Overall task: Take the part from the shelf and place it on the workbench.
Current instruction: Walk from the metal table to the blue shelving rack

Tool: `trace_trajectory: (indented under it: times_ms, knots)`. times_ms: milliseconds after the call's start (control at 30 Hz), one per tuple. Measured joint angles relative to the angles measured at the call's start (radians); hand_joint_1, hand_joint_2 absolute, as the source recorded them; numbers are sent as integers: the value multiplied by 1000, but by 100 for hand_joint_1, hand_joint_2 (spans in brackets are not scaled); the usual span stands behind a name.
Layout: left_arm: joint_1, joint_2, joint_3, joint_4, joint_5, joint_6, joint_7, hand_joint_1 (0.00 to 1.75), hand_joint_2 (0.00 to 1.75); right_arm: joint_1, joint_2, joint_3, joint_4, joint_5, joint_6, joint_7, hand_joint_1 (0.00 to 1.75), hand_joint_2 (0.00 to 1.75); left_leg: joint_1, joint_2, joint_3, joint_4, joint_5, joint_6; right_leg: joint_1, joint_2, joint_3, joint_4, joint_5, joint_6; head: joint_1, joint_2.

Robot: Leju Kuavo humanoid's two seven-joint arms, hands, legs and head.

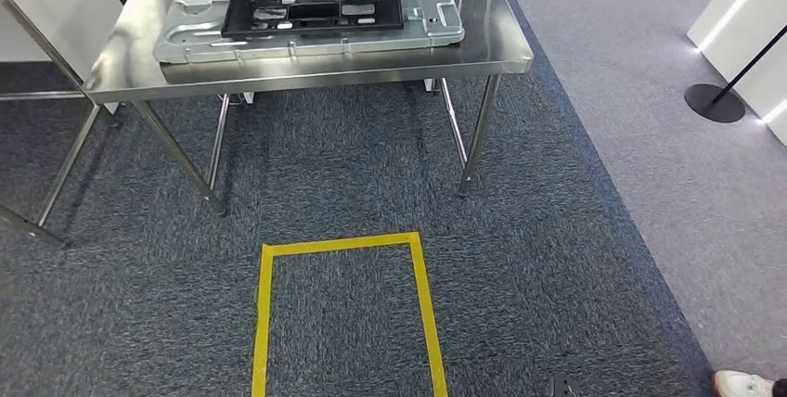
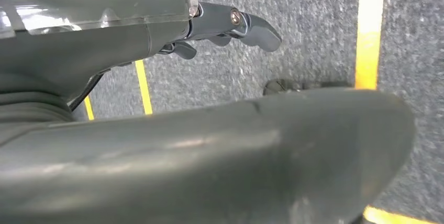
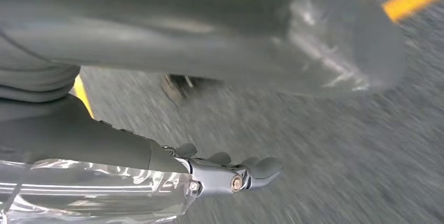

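Observation:
A steel workbench [image 1: 483, 49] stands ahead of me in the head view. On it lies a flat silver metal panel [image 1: 186, 40] with a black frame [image 1: 316, 9] on top. My left hand [image 2: 173, 35] hangs over the grey carpet, its dark fingers [image 2: 251, 28] stretched out and holding nothing, the thick thumb [image 2: 235, 150] apart from them. My right hand [image 3: 157, 156] also hangs above the carpet, its fingers [image 3: 256, 171] extended and nothing in them.
A yellow tape rectangle [image 1: 418, 295] marks the carpet in front of the bench. The frame of another steel table [image 1: 56, 174] stands at the left. A black stanchion base [image 1: 715, 102] and white panels are at the right. A person's white shoe [image 1: 742, 383] shows at the bottom right.

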Motion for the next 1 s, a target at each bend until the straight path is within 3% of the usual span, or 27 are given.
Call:
trace_trajectory:
  times_ms: [33, 67, 100, 133, 167, 233, 267, 300, 333, 367, 400, 433, 500, 533, 600, 667, 733, 800, 833, 867, 933, 1000]
  knots:
    - [-2, -2, -3, 0, -2, 1, 2, 0, 0, 3, 2, -4, 11, 3, 16, 14, 0, 175, 0, -7, -5, 4, 9, -6, 3, 2, 13, -20, -14, -12, 0, 0]
    - [-2, -4, -5, 0, -3, 1, 4, 0, 0, 6, 2, -7, 22, 9, 27, 26, 0, 175, 1, -14, -9, 2, 21, -13, 5, -5, 6, -12, -10, -28, -1, 0]
    - [-2, -6, -7, 0, -4, 2, 5, 0, 0, 7, 2, -8, 33, 19, 32, 35, 0, 175, 3, -16, -15, 6, 19, -17, 5, -17, -4, -8, -2, -39, -1, 0]
    - [-1, -8, -8, 0, -6, 2, 7, 0, 0, 7, 2, -8, 42, 28, 34, 42, 0, 175, 5, -12, -25, 21, -5, -18, 7, -28, -16, -5, 9, -50, -1, 0]
    - [0, -9, -8, 0, -8, 3, 9, 0, 0, 7, 1, -8, 49, 35, 36, 46, 0, 175, 6, -4, -38, 57, -51, -19, 8, -40, -31, -4, 23, -60, -1, 0]
    - [-2, -13, -9, 0, -10, 5, 11, 0, 0, 6, -6, -8, 59, 41, 42, 50, 0, 175, 6, 13, -63, 178, -170, -17, 15, -60, -63, -3, 50, -69, -1, 0]
    - [-3, -15, -9, 0, -10, 6, 12, 0, 0, 5, -11, -8, 64, 42, 48, 52, 0, 131, 5, 16, -69, 245, -207, -18, 19, -70, -81, -3, 63, -71, -1, 0]
    - [-4, -16, -10, 0, -10, 8, 13, 0, 0, 3, -16, -7, 70, 43, 56, 54, 0, 87, 5, 16, -66, 296, -216, -17, 24, -79, -100, -2, 77, -72, -1, 0]
    - [-5, -18, -10, 0, -11, 11, 15, 0, 0, -1, -21, -7, 74, 46, 62, 54, 0, 87, 4, 17, -51, 322, -201, -14, 29, -87, -121, -1, 91, -72, -1, 0]
    - [-5, -20, -10, 0, -11, 15, 16, 0, 0, -6, -25, -6, 79, 50, 66, 54, 0, 87, 2, 18, -19, 313, -174, -9, 33, -92, -142, 0, 106, -72, -1, 0]
    - [-5, -21, -10, 0, -12, 20, 16, 0, 0, -12, -27, -4, 83, 53, 71, 54, 0, 131, -2, 21, 31, 269, -153, 0, 37, -95, -162, 1, 122, -71, -1, 0]
    - [-6, -21, -12, 0, -14, 27, 14, 0, 0, -18, -29, -2, 86, 54, 75, 52, 0, 175, -8, 25, 101, 194, -151, 10, 40, -97, -177, 1, 135, -69, -1, 0]
    - [-11, -22, -15, 0, -19, 42, 8, 0, 0, -29, -31, -1, 91, 48, 86, 48, 0, 175, -22, 35, 231, 23, -191, 26, 42, -101, -196, 3, 157, -61, -1, 0]
    - [-13, -22, -17, 0, -20, 49, 4, 0, 0, -33, -32, -1, 93, 43, 91, 46, 0, 175, -28, 37, 266, -31, -209, 29, 40, -104, -201, 3, 167, -55, -1, 0]
    - [-12, -22, -18, 0, -21, 57, 1, 0, 0, -39, -34, -1, 98, 34, 97, 46, 0, 175, -33, 37, 273, -63, -206, 35, 33, -106, -207, 3, 182, -42, -1, 0]
    - [-6, -22, -19, 0, -21, 61, 1, 0, 87, -40, -33, -1, 102, 30, 98, 46, 0, 175, -33, 37, 259, -67, -185, 49, 27, -90, -225, 42, 148, -31, -1, 0]
    - [-5, -21, -20, 0, -23, 67, 1, 0, 175, -37, -29, -1, 105, 30, 98, 49, 0, 175, -35, 37, 238, -64, -167, 58, 25, -70, -269, 161, 62, -26, -1, 0]
    - [-4, -21, -23, 0, -29, 74, 6, 0, 175, -35, -23, -2, 109, 30, 99, 57, 0, 175, -38, 36, 212, -56, -153, 60, 25, -63, -299, 277, 1, -23, -1, 0]
    - [-3, -21, -25, 0, -33, 78, 11, 0, 175, -34, -22, -2, 111, 32, 99, 62, 0, 175, -38, 34, 199, -50, -148, 59, 25, -63, -290, 290, -3, -23, -1, 0]
    - [-3, -21, -28, 0, -37, 80, 17, 0, 175, -32, -21, -2, 112, 37, 101, 65, 0, 175, -38, 33, 188, -43, -144, 57, 25, -62, -259, 258, 10, -23, -1, 0]
    - [-3, -22, -32, 0, -44, 83, 29, 0, 175, -30, -21, -1, 114, 53, 109, 68, 0, 175, -39, 29, 168, -25, -141, 53, 25, -60, -161, 120, 46, -28, -1, 0]
    - [-5, -22, -35, 0, -50, 80, 36, 0, 175, -29, -21, 3, 116, 76, 132, 65, 0, 175, -42, 27, 153, -8, -140, 46, 27, -57, -103, 25, 63, -39, -1, 0]
